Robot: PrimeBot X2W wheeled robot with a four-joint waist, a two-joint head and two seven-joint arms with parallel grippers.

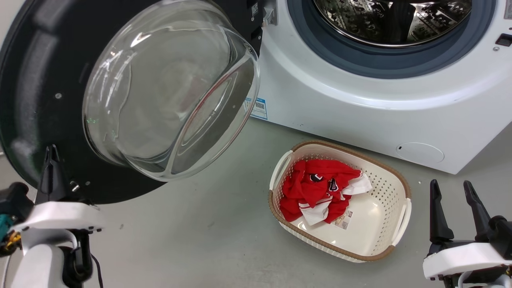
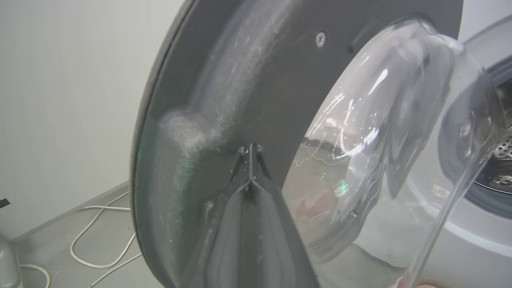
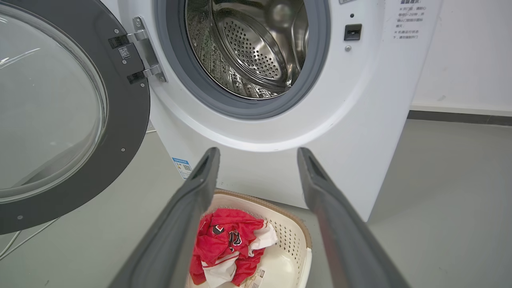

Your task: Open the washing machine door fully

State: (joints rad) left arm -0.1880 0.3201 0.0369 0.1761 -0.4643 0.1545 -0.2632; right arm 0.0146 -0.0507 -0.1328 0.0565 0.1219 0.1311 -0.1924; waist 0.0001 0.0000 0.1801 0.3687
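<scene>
Left end effector (image 2: 250,149), pressed together, touches the washing machine door (image 1: 36,100) swung leftward; right end effector (image 1: 451,185) spread.

All views toward the washing machine (image 1: 380,108)

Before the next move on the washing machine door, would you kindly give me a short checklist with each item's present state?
1. Left gripper fingers shut, tips at the dark inner face of the washing machine door: ok.
2. Tips actually touching that face: cannot tell.
3. Door stands clear of the washing machine opening: ok.
4. Right gripper open, empty, apart from the door: ok.
5. Laundry basket beside the door, not touching it: ok.
6. Room left between the door and the wall, where a white cable lies: cannot tell.
</scene>
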